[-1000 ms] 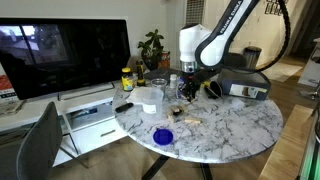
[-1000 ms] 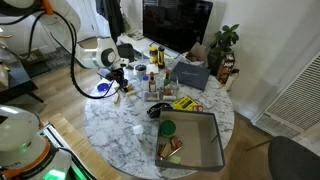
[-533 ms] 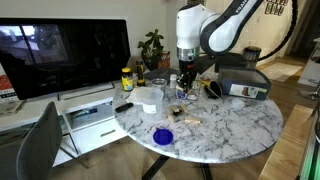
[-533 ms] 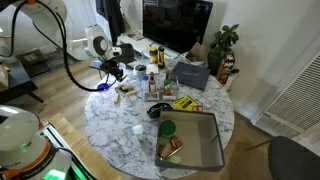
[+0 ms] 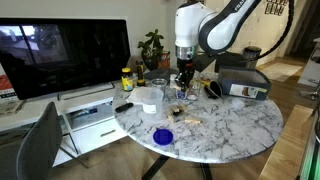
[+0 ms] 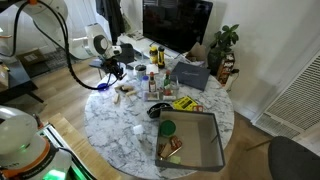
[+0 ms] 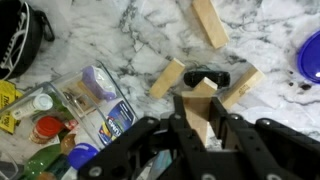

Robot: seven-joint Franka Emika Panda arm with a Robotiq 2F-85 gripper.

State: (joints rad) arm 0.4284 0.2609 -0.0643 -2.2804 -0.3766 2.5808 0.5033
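Now | claw (image 7: 201, 110) nearly closed, gripping wooden block (image 7: 203, 98) | long axis level, side toward marble table (image 7: 130, 40)

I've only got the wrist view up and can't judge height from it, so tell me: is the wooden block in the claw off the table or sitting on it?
Observer: Off it, as far as I can tell. In an exterior view the claw hangs above the marble table, and the wooden block that it grips looks clear of the surface.
Operator: Okay. Is there anything big on the table that my picture cuts off?
Observer: Yes. A grey tray stands near the table's edge, well away from the claw.
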